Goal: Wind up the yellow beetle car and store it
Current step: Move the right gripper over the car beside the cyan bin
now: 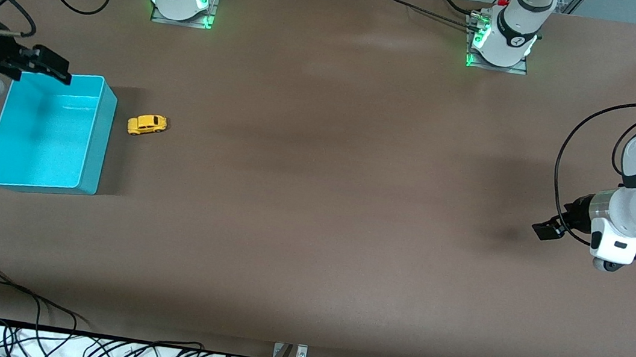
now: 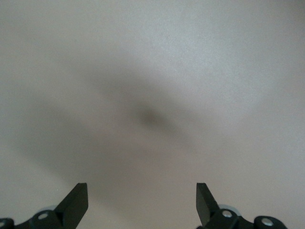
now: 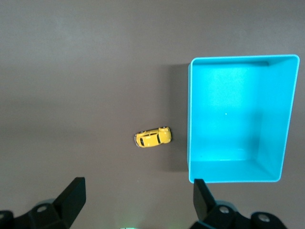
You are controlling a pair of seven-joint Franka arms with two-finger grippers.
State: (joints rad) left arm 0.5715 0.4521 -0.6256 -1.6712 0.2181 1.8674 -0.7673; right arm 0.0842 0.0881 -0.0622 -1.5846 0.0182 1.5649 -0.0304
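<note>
**Both claws wide and empty; car on the table beside the bin**

The right gripper (image 1: 44, 65) hangs in the air at the right arm's end of the table, over the farther corner of the bin (image 1: 99, 142). Its fingers (image 3: 71, 198) are spread wide with nothing between them. The right wrist view looks straight down past them at the car (image 3: 152, 137) and the bin (image 3: 281, 143).

The left gripper (image 1: 547, 229) is up over bare table (image 1: 317, 233) at the left arm's end, well apart from the car and the bin. Its fingers (image 2: 76, 202) are also spread wide and hold nothing; the left wrist view shows only plain tabletop and a soft shadow between them. This arm waits.

The car (image 1: 147, 124), small and bright yellow, rests on its wheels on the table just beside the bin's long wall, on the side toward the left arm. It does not touch the bin, and it lies level with the bin's farther half. It is well clear of both grippers.

The bin is turquoise, rectangular and open-topped, with nothing inside. Cables (image 1: 6, 298) lie along the table edge nearest the front camera.
</note>
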